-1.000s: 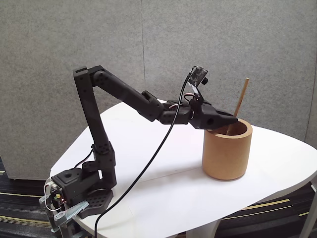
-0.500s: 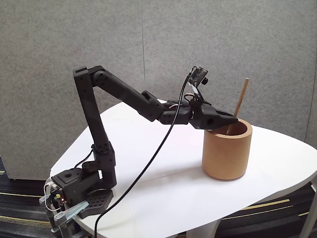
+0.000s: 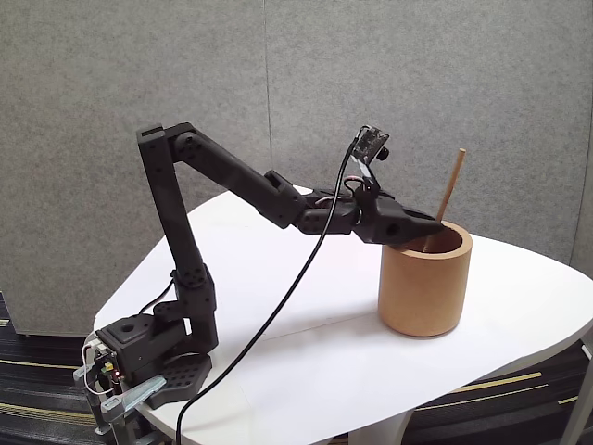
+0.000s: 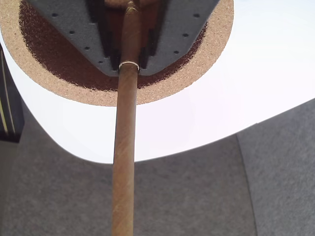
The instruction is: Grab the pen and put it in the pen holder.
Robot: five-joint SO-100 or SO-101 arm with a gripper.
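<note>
Pen (image 4: pixel 124 147) sits clamped between my jaws (image 3: pixel 428 223), which are closed on its shaft just above the pen holder (image 3: pixel 424 289) near the desk's (image 3: pixel 306 371) far edge; its long axis leans steeply, lower end inside the rim, upper end pointing up and away.

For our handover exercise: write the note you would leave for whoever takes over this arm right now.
Gripper: jaws shut on the pen, poised at the rim of the pen holder.
Pen: tilted, upper end sticking up above the cup, lower end over or just inside the opening; the wrist view shows the cork-like cup directly beneath it.
Pen holder: upright on the white table.
Done: pen picked up and brought to the cup.
Left: open the jaws, let the pen drop in, back away.
</note>
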